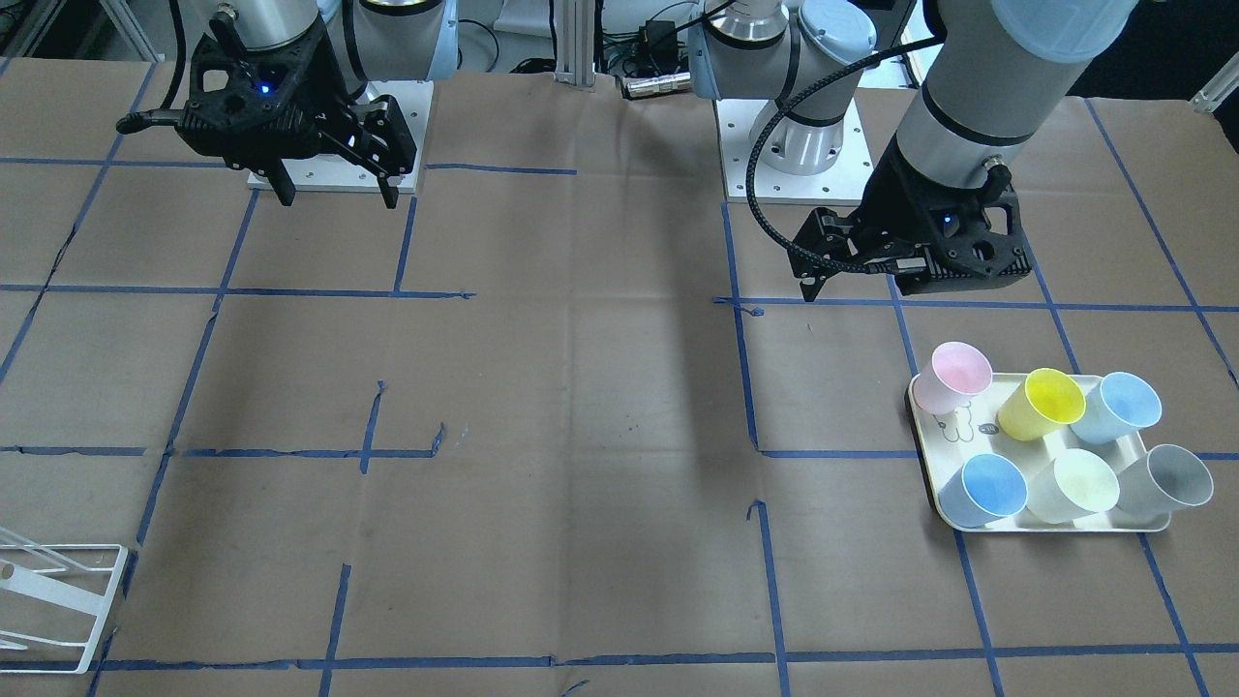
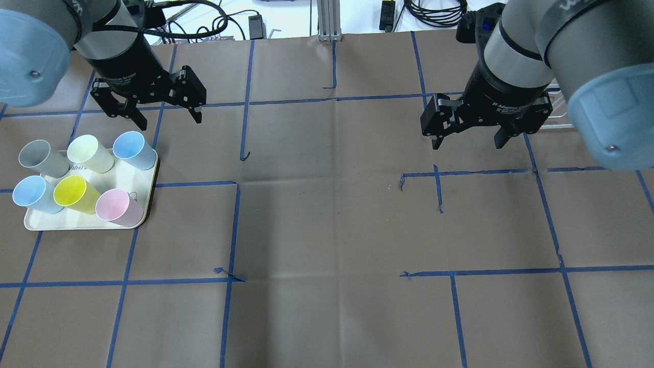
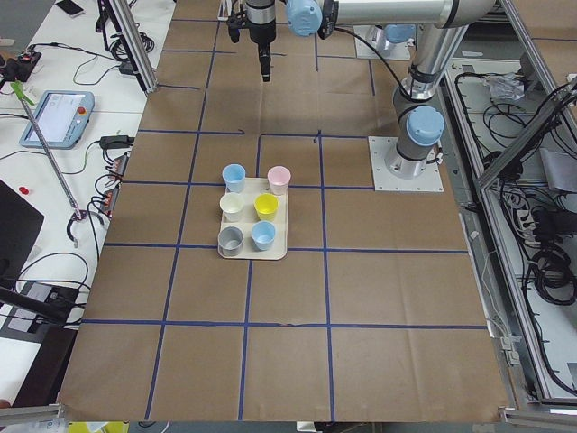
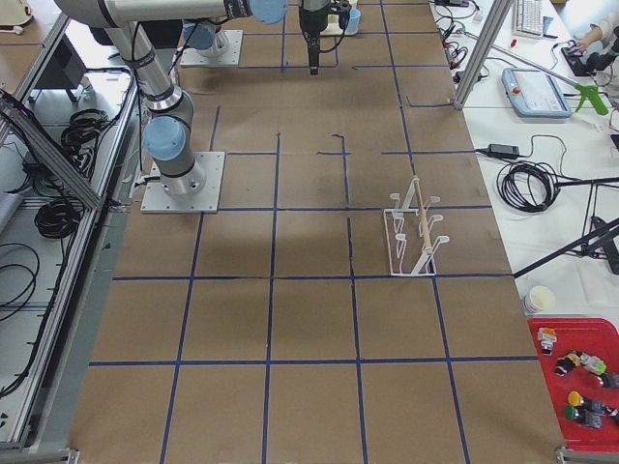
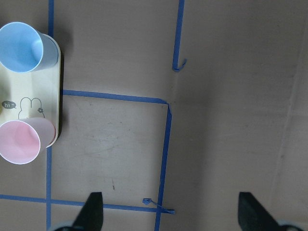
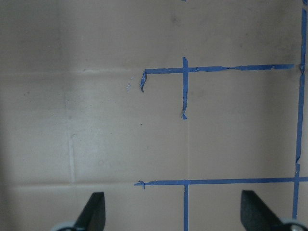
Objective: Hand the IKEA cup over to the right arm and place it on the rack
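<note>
Several pastel cups stand on a cream tray (image 2: 134,176) at the table's left: grey (image 2: 33,156), cream (image 2: 87,152), blue (image 2: 133,148), light blue (image 2: 30,193), yellow (image 2: 74,193) and pink (image 2: 117,206). My left gripper (image 2: 168,120) is open and empty, raised just beyond the tray, near the blue cup. Its wrist view shows the blue cup (image 5: 24,41) and the pink cup (image 5: 21,142). My right gripper (image 2: 467,144) is open and empty above bare table. The white wire rack (image 1: 58,605) stands at the far right, also in the exterior right view (image 4: 411,237).
Brown paper with blue tape lines (image 2: 235,230) covers the table. The arm base plates (image 1: 794,174) sit at the robot's edge. In the overhead view the rack (image 2: 558,110) is mostly hidden behind my right arm. Cables lie beyond the far edge.
</note>
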